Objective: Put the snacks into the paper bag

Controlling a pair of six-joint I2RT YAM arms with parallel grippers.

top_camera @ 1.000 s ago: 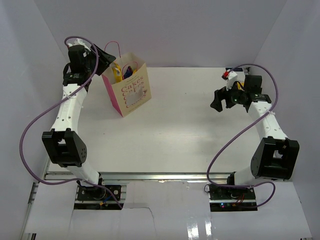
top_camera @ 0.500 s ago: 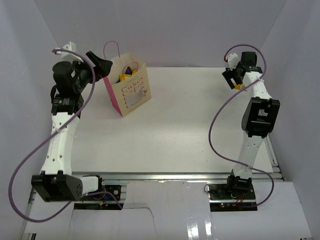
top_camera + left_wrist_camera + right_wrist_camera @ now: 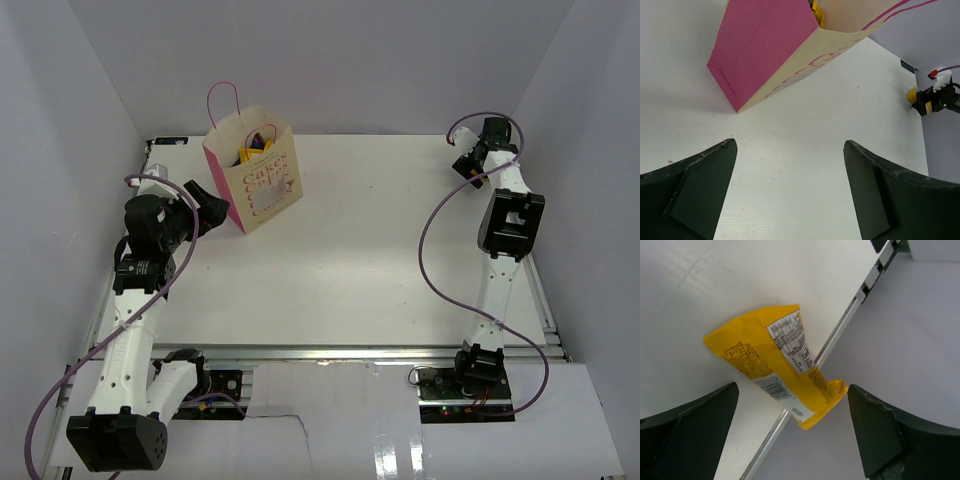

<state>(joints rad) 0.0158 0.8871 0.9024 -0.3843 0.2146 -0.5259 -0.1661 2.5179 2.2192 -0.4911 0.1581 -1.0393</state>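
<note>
White table [image 3: 380, 235], pale walls all round. My left gripper [image 3: 789, 146] hangs wide open with nothing in it, near the pink side of the paper bag [image 3: 255, 178], which stands upright at the far left of the table. Yellow and purple snacks [image 3: 252, 148] peek out of its top. My right gripper [image 3: 792, 388] is spread wide too, empty, hovering over a yellow wrapped bar [image 3: 771, 360] lying at the table's far right edge, one end overhanging.
</note>
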